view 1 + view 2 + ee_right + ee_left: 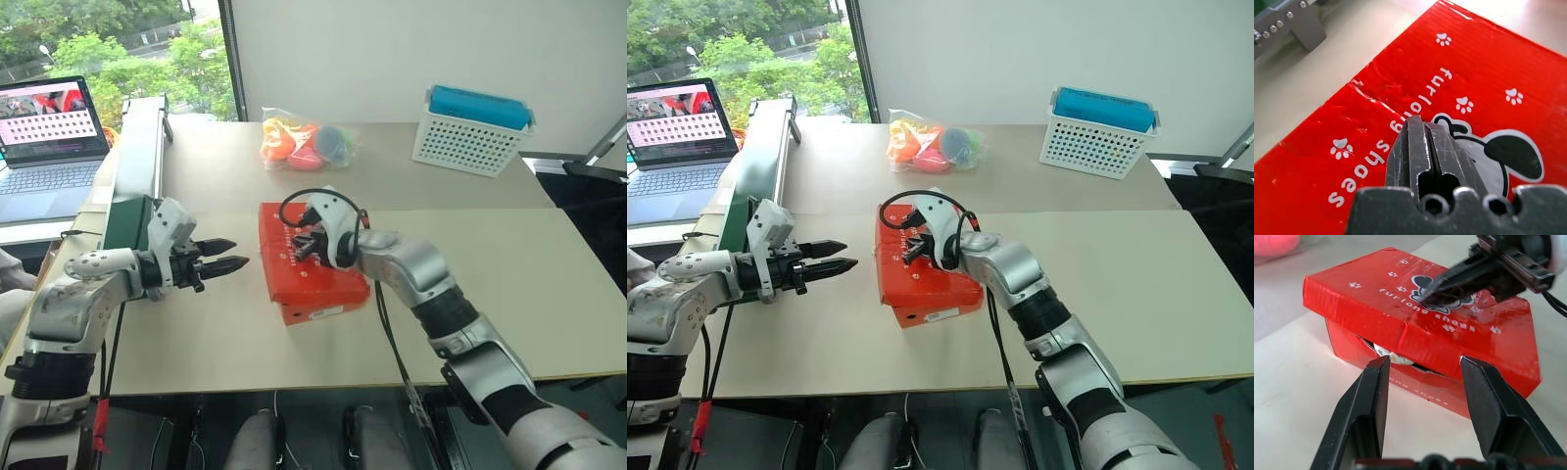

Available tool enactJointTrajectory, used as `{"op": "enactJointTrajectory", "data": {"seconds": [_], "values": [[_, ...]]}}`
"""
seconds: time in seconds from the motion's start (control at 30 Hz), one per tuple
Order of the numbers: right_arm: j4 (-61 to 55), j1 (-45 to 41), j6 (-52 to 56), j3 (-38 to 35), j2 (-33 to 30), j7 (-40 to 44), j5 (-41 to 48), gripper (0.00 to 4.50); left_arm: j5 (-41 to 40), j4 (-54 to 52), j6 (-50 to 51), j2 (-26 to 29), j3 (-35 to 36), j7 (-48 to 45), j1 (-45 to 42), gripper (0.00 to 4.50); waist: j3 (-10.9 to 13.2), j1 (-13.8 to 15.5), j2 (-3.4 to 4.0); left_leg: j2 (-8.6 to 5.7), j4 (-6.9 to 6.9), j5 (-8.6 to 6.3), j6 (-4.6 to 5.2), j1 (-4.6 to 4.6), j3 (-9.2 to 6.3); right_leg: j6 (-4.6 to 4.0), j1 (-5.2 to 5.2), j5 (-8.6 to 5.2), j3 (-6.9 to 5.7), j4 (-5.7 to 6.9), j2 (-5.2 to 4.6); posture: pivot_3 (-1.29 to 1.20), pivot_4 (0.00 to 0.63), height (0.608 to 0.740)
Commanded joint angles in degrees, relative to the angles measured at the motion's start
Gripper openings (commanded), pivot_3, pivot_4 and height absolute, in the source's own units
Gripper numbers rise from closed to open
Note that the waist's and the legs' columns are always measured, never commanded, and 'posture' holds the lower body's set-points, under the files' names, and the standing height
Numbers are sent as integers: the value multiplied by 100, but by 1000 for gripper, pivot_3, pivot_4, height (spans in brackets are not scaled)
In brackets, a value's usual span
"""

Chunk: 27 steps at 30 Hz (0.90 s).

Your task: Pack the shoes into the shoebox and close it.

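The orange-red shoebox (312, 279) lies in the middle of the table with its lid down. My right gripper (305, 245) is shut, and its tips rest on the lid's printed top (1488, 63). To the left of the box my left gripper (240, 252) hovers open, pointing at the box's side, with nothing between its fingers. In the left wrist view the lid's front flap (1415, 340) stands slightly off the box wall. A sliver of off-white, apparently one of the shoes (1393, 357), shows through that gap. The rest of the shoes is hidden inside.
A clear bag of orange, pink and blue things (306, 142) lies at the back centre. A white perforated basket with a blue top (472, 132) stands at the back right. A green and grey rail (137, 166) runs along the table's left edge, beside a laptop (49, 137).
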Motion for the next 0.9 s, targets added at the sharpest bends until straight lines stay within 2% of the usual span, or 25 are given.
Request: {"op": "enactJointTrajectory", "data": {"seconds": [0.03,0.23,0.5,0.9], "values": [[247,-93,-64,142,209,284,-361,71,-117,-256,15,30,233,79,28,2420,-1,-26,0,0,0,0,0,1,0,0,0,0,1,2,0,0,150,699],[-71,-108,-41,375,540,566,-788,71,-103,-307,53,28,289,150,99,2420,-1,-146,0,1,-10,3,-6,20,1,-2,4,0,5,11,1,0,150,699],[-1323,-429,670,62,821,859,-590,71,-91,-287,32,37,288,148,106,2420,0,-148,1,4,-17,7,-13,14,2,-4,-7,0,8,13,4,0,150,699],[-62,-549,139,-81,1081,1026,-968,71,-79,-305,21,8,259,184,69,2420,-1,-91,-1,-4,-15,5,-11,11,1,-4,-4,0,3,10,-2,0,150,699]]}}
